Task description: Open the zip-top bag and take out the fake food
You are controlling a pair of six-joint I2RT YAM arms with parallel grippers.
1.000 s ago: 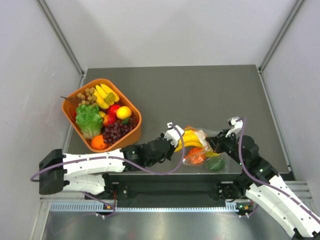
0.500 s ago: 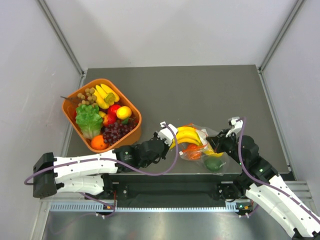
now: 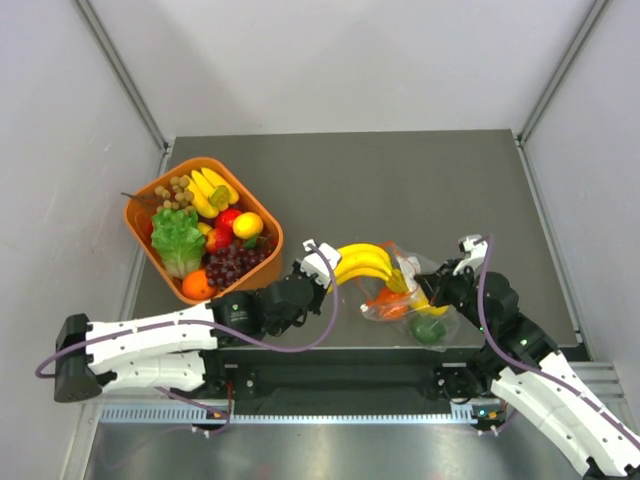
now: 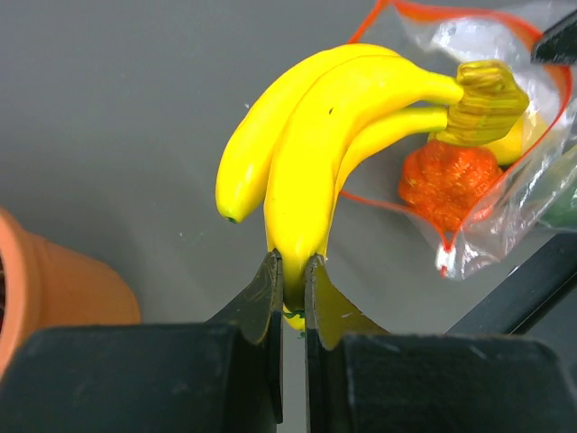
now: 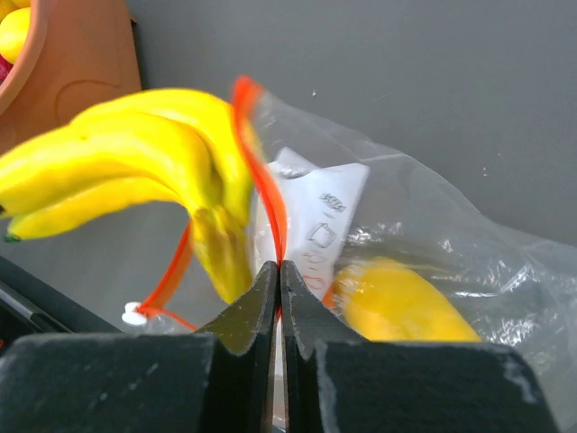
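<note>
Zip-top bag (image 3: 412,300) sits right of centre at the near edge of the bench (image 3: 400,180), with its mouth facing left.

Top view: my left end effector (image 3: 330,268) is clamped on the tip end of the banana bunch (image 3: 362,262). The bunch's long axis runs left-right, stem at the bag mouth and the rest outside. My right end effector (image 3: 428,287) pinches the bag from the right. The orange-red fruit (image 3: 388,300) and green fruit (image 3: 428,328) look to be inside. The orange basket (image 3: 270,235) is just left of my left end effector. Far side of the bench has room.

Left wrist: jaws are tight on one banana tip. The stem (image 4: 487,99) is level with the zip strip (image 4: 424,11), and the orange-red fruit is behind it.

Right wrist: jaws are closed on the zip strip, holding the mouth up. Another yellow piece (image 5: 406,307) is inside.

My read: the pull goes left along the bunch axis. The basket wall limits travel, so lift or swing toward the far side. Bag is close to the near edge, so it could slide off.
</note>
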